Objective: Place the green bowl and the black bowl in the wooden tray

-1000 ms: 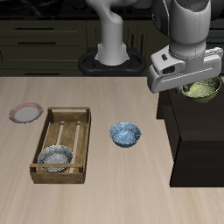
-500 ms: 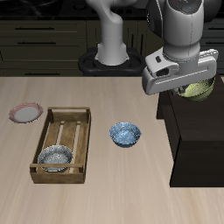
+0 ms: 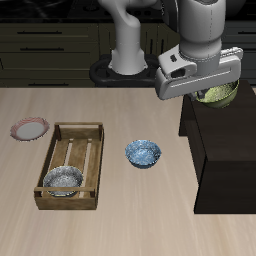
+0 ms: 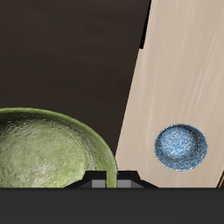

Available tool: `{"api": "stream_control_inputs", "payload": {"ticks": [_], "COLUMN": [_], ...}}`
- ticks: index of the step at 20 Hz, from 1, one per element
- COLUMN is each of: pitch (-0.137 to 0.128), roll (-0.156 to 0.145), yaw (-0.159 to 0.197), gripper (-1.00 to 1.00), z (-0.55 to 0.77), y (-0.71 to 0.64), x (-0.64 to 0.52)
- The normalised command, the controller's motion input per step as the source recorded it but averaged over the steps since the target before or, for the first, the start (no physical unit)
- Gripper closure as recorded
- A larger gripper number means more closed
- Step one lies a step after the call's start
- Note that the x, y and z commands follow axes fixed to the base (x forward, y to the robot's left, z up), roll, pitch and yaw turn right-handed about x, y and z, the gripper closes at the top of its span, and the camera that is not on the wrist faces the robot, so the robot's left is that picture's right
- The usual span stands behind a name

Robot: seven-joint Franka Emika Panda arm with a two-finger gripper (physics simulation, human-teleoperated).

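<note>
Carrying the green bowl (image 4: 48,149), with the black bowl (image 3: 62,180) already lying in the wooden tray (image 3: 92,168).

I am pinching the green bowl's rim in my gripper (image 4: 112,178), and it is hanging off the table, above the dark cabinet (image 3: 225,160) at the table's end. Beyond the bowl, down on the tabletop, the blue-white patterned bowl (image 4: 182,146) is sitting between me and the tray. Farther across, the tray is holding the black bowl at its end nearer the table's front edge, and a small pink-rimmed plate (image 3: 29,128) is lying just beyond it. By my reckoning I am on the second half of the job. Next I need to be travelling over the patterned bowl, high enough to clear it, then lowering into the tray's free end farther back before letting go.
</note>
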Motion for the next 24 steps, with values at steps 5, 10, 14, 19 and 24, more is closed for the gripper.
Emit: {"api": "stream_control_inputs", "payload": {"ticks": [5, 10, 14, 19, 24], "pitch": [-0.008, 0.025, 0.000, -0.016, 0.006], "roll": [-0.042, -0.084, -0.062, -0.039, -0.017], "yaw": [-0.008, -0.024, -0.003, 0.019, 0.012], "gripper": [1.00, 1.00, 1.00, 1.00, 1.00], "z": [0.05, 0.01, -0.03, -0.07, -0.07], "y": [-0.43, -0.72, -0.60, -0.66, -0.37], "x": [-0.01, 0.03, -0.02, -0.22, -0.19]}}
